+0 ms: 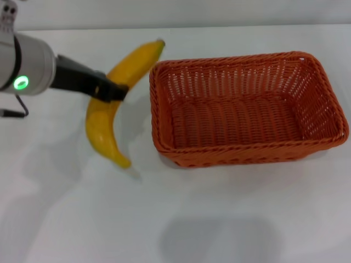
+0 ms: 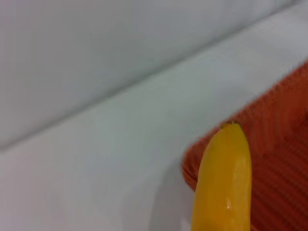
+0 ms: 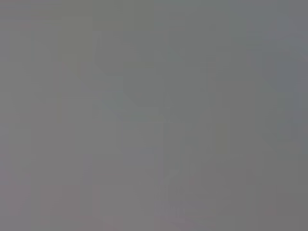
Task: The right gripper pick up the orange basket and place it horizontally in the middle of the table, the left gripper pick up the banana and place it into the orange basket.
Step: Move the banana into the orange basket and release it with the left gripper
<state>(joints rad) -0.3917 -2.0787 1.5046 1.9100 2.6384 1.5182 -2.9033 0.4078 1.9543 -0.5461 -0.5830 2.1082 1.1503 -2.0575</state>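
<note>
Banana [image 1: 112, 104] yellow, dark tip; basket [image 1: 247, 107] orange-brown woven openwork; table [image 1: 219, 219] plain white.

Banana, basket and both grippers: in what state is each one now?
banana: held by the left gripper, outside the basket, beside its left end.
basket: empty, upright on the table.
left gripper: shut on the banana's middle.
right gripper: not in view.

Banana [image 2: 225, 185] in close foreground, tip over orange basket [image 2: 279, 144] rim; white table [image 2: 96, 163] beyond
</note>
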